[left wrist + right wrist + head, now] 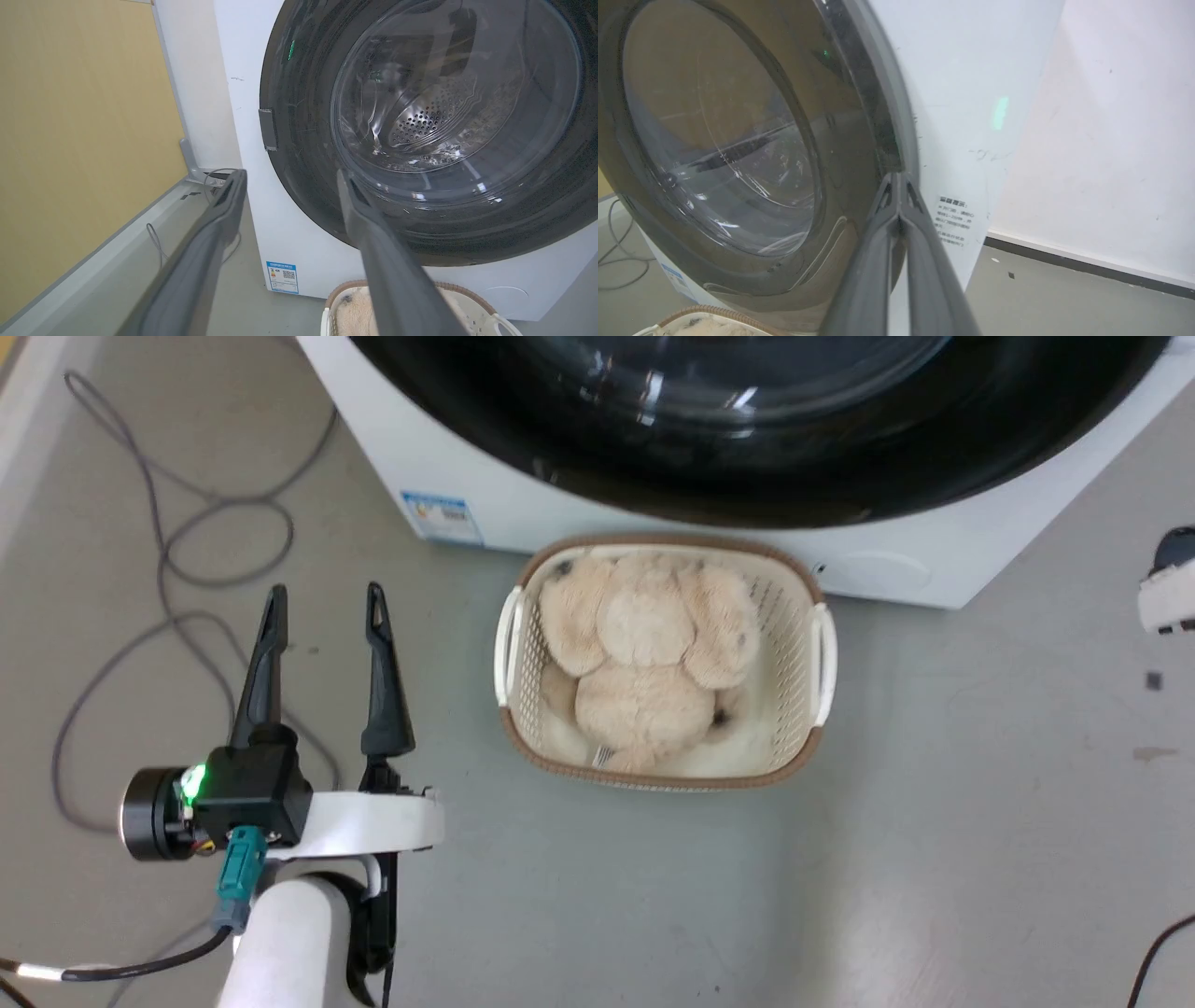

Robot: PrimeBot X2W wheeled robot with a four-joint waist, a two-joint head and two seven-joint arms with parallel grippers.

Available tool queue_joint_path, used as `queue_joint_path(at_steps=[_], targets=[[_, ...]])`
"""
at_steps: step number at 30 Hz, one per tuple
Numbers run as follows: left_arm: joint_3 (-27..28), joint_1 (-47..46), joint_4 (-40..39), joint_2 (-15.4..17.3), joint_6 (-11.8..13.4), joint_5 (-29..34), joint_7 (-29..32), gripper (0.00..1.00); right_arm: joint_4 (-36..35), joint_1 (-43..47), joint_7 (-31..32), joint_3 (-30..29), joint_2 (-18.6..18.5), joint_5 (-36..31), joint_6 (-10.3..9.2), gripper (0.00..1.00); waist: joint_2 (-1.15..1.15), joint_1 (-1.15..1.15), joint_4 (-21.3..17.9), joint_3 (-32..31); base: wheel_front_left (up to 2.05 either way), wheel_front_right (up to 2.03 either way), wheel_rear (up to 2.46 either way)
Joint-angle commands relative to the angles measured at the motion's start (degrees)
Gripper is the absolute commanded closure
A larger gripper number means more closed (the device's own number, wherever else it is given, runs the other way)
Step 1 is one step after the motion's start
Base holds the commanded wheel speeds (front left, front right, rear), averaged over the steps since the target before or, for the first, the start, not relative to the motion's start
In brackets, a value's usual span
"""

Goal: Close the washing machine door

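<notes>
The washing machine door (444, 126) lies flat, or very nearly flat, against the front of the washing machine (280, 242), which stands on the floor at the wall; whether the latch has seated cannot be determined. The right gripper (899, 179) has its fingers pressed together, holding nothing, with the tips at the door's outer rim. The left gripper (322, 607) is spread open and empty, well apart from the door. The right arm is therefore nearer, so any closing push should go straight into the door face, toward the drum.
</notes>
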Motion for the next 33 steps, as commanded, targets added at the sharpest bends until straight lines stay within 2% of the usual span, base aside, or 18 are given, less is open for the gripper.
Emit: queue_joint_path(at_steps=[1,6,11,22,23,25,26,27,33], targets=[[0.4,0.9,0.4,0.0,-0.1,0.5,-0.2,0.0,-2.7,2.2,-0.3,-1.5,1.1,-0.6,-0.06,1.0,0.0,0.0,-1.2,-2.4,0.0,0.0,0.0],[1.2,2.7,1.3,0.1,-0.6,0.9,-0.2,0.0,-13.2,8.7,-0.3,-5.2,4.9,-3.5,-0.06,1.0,0.0,0.0,-2.8,-6.4,0.0,0.0,0.0],[1.8,5.0,2.3,0.2,-0.9,1.2,-0.2,0.0,-20.3,15.0,-0.3,-6.5,8.4,-4.7,-0.06,1.0,0.0,0.0,-4.1,-10.4,0.0,0.0,0.0],[2.5,10.1,3.3,0.7,-1.1,1.7,-0.2,0.0,-23.4,27.6,-0.3,-4.5,14.2,-4.4,-0.06,1.0,0.0,0.0,-6.2,-16.5,0.0,0.0,0.0],[2.5,10.5,3.4,0.7,-1.1,1.7,-0.2,0.0,-23.2,28.6,-0.3,-4.2,14.7,-4.0,-0.06,0.98,0.0,0.0,-6.3,-16.9,0.0,0.0,0.0],[2.4,11.2,3.7,0.8,-1.2,1.8,-0.2,0.0,-23.2,30.6,-0.3,-3.5,15.5,-3.4,-0.06,0.55,0.0,0.0,-6.5,-17.6,0.0,0.0,0.0],[2.4,11.5,3.8,0.8,-1.3,1.8,-0.2,0.0,-23.1,31.5,-0.3,-3.3,15.8,-3.1,-0.06,0.15,0.0,0.0,-6.7,-17.9,0.0,0.0,0.0],[2.3,11.8,3.8,0.8,-1.3,1.9,-0.2,0.0,-23.2,32.3,-0.3,-3.2,16.1,-2.9,-0.06,0.0,0.0,0.0,-6.8,-18.2,0.0,0.0,0.0],[1.8,13.5,4.3,0.8,-1.6,1.7,-0.2,0.0,-22.2,37.5,-0.3,-1.5,17.1,-2.7,-0.06,0.0,0.0,0.0,-7.0,-19.5,0.0,0.0,0.0]])
